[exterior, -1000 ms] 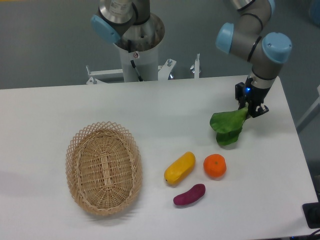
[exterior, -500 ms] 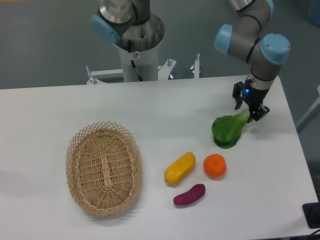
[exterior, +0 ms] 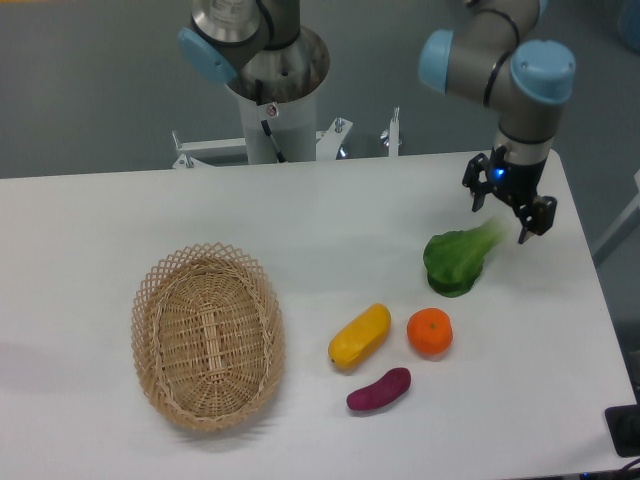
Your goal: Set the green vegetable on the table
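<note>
Nearest the camera on the white table [exterior: 90,215], a purple eggplant [exterior: 379,390] lies just below a yellow vegetable [exterior: 360,335] and an orange [exterior: 430,332], with an oval wicker basket [exterior: 207,335] well apart on the other side; none of these has shifted since the earlier frames. Just beyond the orange, the green vegetable [exterior: 459,261] now rests on the tabletop on its own. A second ago it hung from the fingers with its leaves drooping; half a second ago it had settled onto the surface with the fingers still at its stem. Its long axis runs diagonally, dark rounded leaves toward the orange and the near side, pale stem end pointing up and away toward the table's far corner.

Farther back, the gripper [exterior: 510,208] has let go and lifted clear: its two black fingers are spread apart above the stem tip, holding nothing. The wrist points straight down from the blue-capped elbow joints, which reach in from the top edge beside the arm's grey pedestal [exterior: 275,95].
</note>
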You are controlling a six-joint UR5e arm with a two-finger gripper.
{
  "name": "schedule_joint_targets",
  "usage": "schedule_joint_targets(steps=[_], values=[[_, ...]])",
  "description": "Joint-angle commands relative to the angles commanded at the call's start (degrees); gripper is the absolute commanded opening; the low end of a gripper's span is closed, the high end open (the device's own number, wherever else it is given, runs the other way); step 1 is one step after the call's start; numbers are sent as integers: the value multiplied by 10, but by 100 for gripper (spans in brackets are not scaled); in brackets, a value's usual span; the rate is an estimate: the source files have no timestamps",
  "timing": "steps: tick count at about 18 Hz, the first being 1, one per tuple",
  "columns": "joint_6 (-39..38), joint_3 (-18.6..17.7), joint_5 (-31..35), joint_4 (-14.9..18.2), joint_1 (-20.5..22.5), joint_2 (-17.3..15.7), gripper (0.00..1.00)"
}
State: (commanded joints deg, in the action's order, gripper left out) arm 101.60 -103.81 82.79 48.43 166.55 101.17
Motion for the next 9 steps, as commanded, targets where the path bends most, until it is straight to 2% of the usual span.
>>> schedule_joint_targets(steps=[5, 9], values=[[-2, 25, 2, 21, 5, -25, 100], [9, 77, 5, 102, 19, -32, 100]])
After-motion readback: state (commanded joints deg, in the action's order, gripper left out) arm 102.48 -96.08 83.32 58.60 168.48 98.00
